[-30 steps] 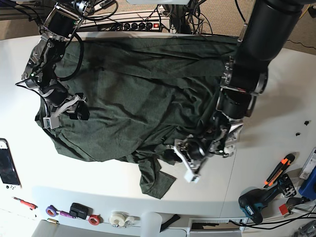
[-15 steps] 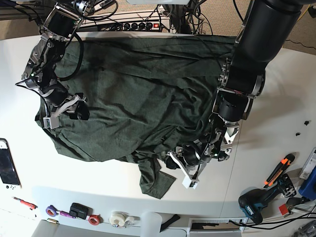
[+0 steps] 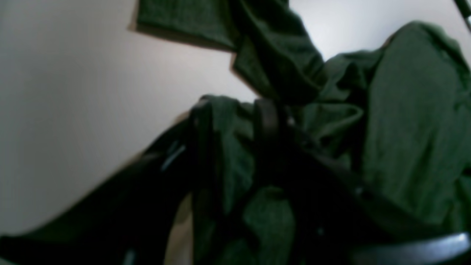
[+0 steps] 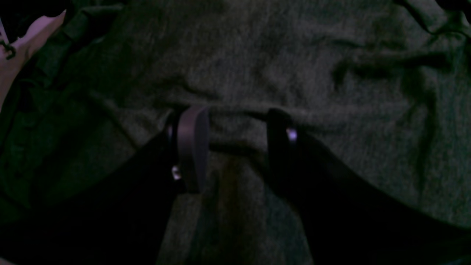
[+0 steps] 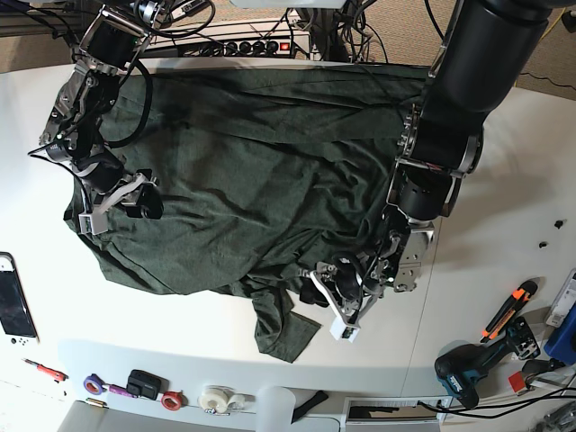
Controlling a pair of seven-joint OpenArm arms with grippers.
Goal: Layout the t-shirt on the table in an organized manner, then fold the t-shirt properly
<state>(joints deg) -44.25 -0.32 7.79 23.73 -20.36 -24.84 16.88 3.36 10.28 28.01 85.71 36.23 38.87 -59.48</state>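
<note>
The dark green t-shirt lies spread and wrinkled over the white table. One sleeve sticks out toward the front edge. My left gripper is at the shirt's bunched front hem, just right of that sleeve. In the left wrist view the left gripper has a thick fold of the t-shirt between its fingers, over the bare table. My right gripper hovers above the shirt's left side. In the right wrist view the right gripper has spread fingers held above the flat t-shirt.
A power strip and cables lie at the back edge. A handheld device sits at the left edge. Tape rolls and small tools line the front. A drill and an orange-handled tool lie at the right.
My left gripper has moved leftward in the base view along the shirt's front hem, toward the sleeve. The right arm has not moved.
</note>
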